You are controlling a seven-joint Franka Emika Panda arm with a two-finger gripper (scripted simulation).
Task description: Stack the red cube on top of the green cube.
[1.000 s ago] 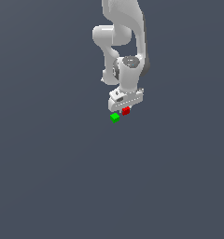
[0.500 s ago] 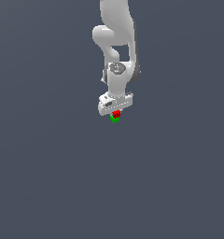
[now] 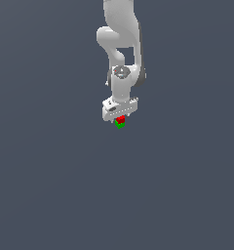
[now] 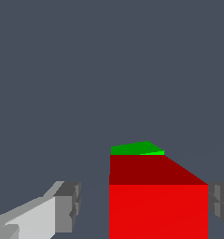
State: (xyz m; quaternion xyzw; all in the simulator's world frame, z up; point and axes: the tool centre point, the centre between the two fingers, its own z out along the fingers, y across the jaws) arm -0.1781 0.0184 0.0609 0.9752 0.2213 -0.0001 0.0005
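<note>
Pincer (image 3: 120, 118) points straight down over the grey surface (image 3: 55, 185), fingers spread. In the wrist view there is a clear gap between the red cube (image 4: 158, 205) and the light finger (image 4: 44, 214); whether the other finger touches the cube, cannot tell. Red cube sits between the fingers, directly on the green cube (image 3: 120, 125). Exterior view shows the stack under the pincer; wrist view shows only a green sliver (image 4: 135, 148) at the red cube's 12 o'clock edge.

red cube (image 4: 158, 210) between the fingers (image 4: 67, 207), one pad clearly off it, green cube (image 4: 135, 148) peeking out behind
</note>
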